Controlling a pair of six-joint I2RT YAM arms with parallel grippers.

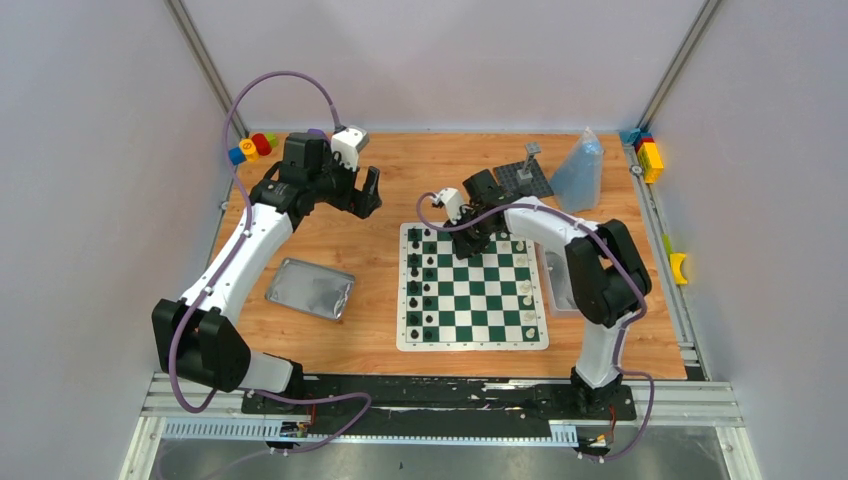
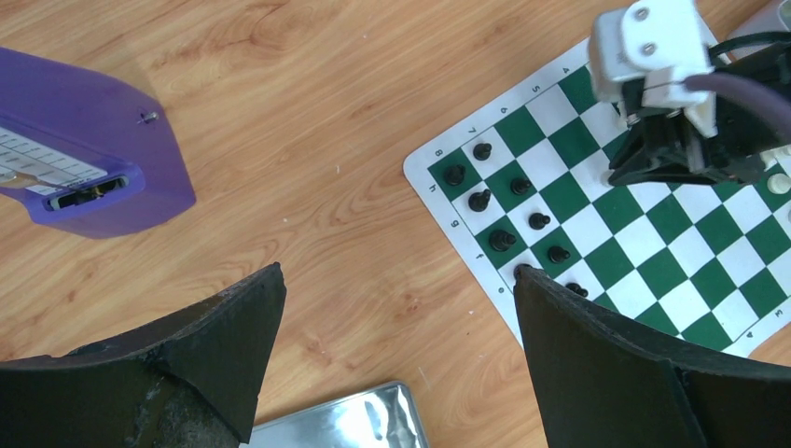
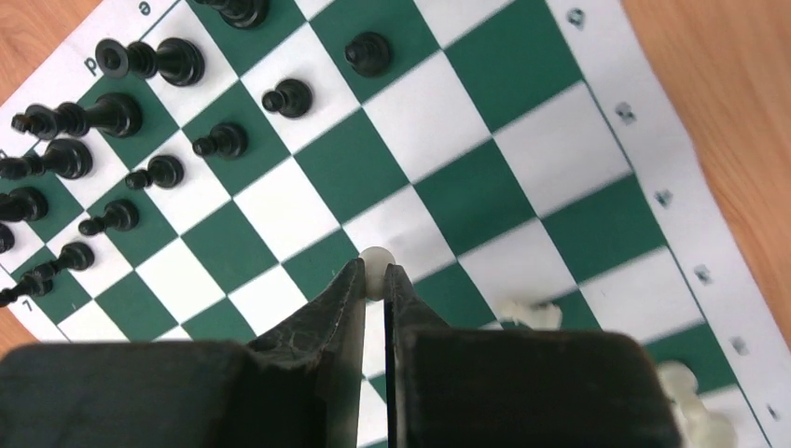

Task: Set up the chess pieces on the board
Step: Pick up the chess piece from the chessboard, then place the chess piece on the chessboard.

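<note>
Right gripper (image 3: 374, 278): fingers nearly together, pinching a white chess piece (image 3: 375, 259) by its round top, over the board (image 3: 522, 149).
Left gripper (image 2: 399, 285): spread wide, empty, above the table (image 2: 308, 140) beside the board.
Black pieces (image 3: 140, 117): standing in two rows along one board edge.

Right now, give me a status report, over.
Right end effector shut on white chess piece, over board. Left end effector open, off board. No obstruction seen.
</note>
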